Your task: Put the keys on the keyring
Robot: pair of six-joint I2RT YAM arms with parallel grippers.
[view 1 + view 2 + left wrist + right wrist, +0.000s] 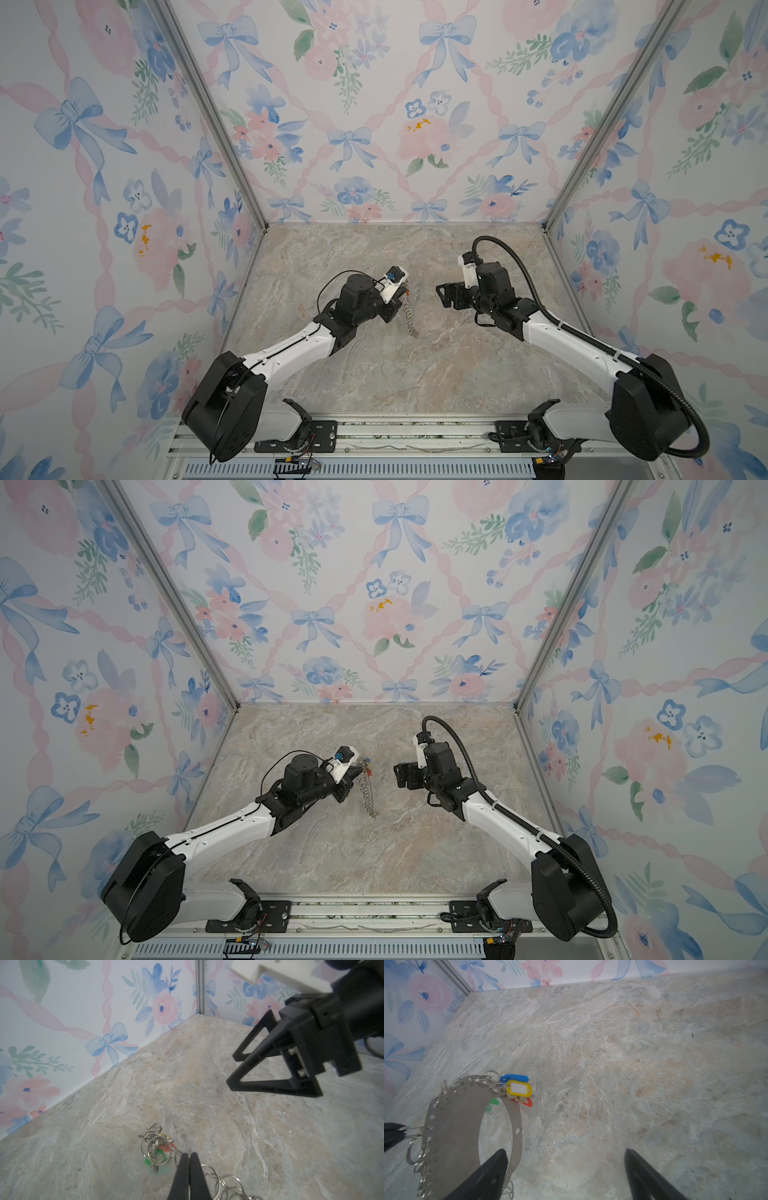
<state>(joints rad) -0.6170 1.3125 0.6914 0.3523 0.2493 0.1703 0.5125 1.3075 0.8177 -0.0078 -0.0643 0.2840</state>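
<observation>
Above the table [374, 374], our right gripper [565, 1150] is spread wide and holds nothing, just beside the keyring [456, 1126], which our left gripper [189, 1156] pinches by one thin wire ring [413, 1128] at the rim. We judge that pinch could slip or let it swing, tangling the keys [519, 1088] bunched at its far end.

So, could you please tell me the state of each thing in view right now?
left gripper: shut on the keyring, at its rim
right gripper: open, holding nothing
keyring: held up on edge by the left gripper
keys: bunched together at one end of the keyring
</observation>
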